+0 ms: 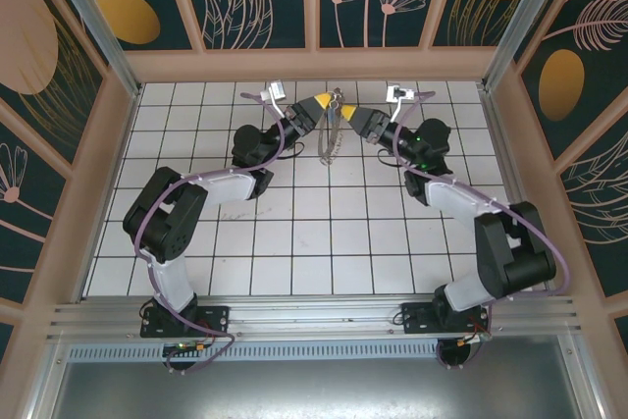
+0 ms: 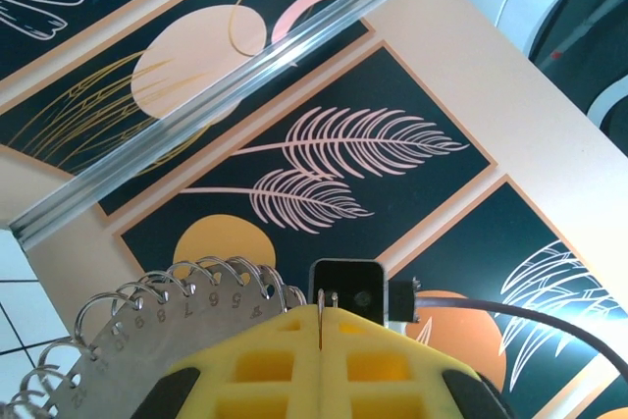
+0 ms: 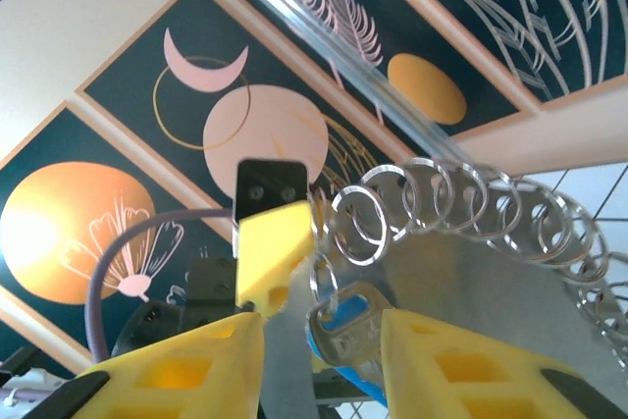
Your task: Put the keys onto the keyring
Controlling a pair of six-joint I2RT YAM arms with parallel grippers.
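We see the tiled table [image 1: 294, 242] boxed in by walls, with bare tiles open on the near side and to both sides. Near the far edge, the left gripper [image 1: 321, 102], pressed together, pinches a wire loop of the keyring [image 1: 332, 139]. Its long axis runs from the fingertips toward the near edge. The right gripper [image 1: 347, 111] stands spread around the blue-headed keys [image 3: 345, 340].

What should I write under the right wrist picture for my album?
Open yellow right gripper straddles a blue-capped silver key beside a silvery metal plate edged with wire rings.
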